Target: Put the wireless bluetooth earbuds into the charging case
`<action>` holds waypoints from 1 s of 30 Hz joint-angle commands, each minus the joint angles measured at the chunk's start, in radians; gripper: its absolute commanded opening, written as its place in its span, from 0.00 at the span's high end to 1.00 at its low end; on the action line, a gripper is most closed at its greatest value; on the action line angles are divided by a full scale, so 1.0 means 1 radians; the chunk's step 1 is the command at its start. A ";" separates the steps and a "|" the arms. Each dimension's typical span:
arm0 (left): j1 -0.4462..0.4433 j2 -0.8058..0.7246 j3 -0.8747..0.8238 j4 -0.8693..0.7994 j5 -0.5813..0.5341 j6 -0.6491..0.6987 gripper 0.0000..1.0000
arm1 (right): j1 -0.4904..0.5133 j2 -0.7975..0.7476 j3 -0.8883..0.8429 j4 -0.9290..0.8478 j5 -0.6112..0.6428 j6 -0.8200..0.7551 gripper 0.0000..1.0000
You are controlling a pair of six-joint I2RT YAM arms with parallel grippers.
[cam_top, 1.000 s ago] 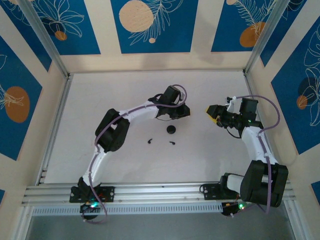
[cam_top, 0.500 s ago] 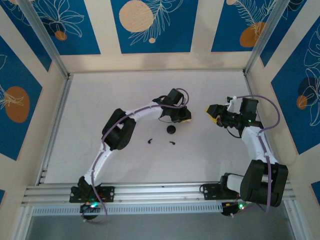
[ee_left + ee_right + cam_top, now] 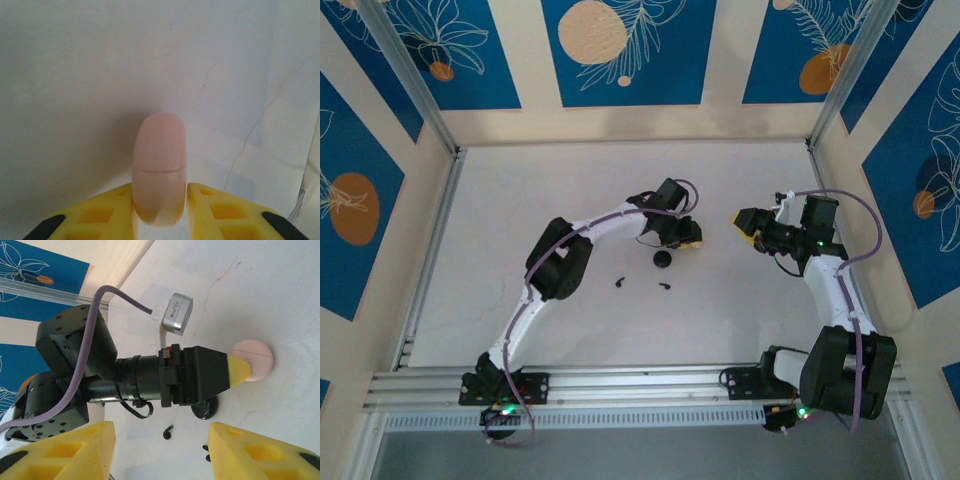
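The pink oval charging case [image 3: 159,160] stands on edge on the white table, closed, between the yellow fingers of my left gripper [image 3: 160,186]. The left finger lies against it and a hairline gap shows at the right finger. From above, my left gripper [image 3: 690,240] sits mid-table. Two tiny black earbuds [image 3: 621,281] [image 3: 664,286] lie loose on the table nearer the arm bases. My right gripper [image 3: 742,225] hovers to the right, half open and empty. Its view shows the case [image 3: 255,362], one earbud [image 3: 168,431] and part of the other [image 3: 205,452].
A black round puck [image 3: 662,259] lies just in front of the left gripper, and shows in the right wrist view. The left arm's forearm [image 3: 610,222] stretches across the table's middle. Walls enclose the table on three sides.
The left gripper has moved down toward the table with the case, then eased its jaws a little. The right arm has stayed put.
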 commanded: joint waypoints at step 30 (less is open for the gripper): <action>-0.076 -0.079 0.212 -0.688 -0.507 0.331 0.46 | 0.012 -0.029 -0.008 -0.037 0.008 -0.009 0.44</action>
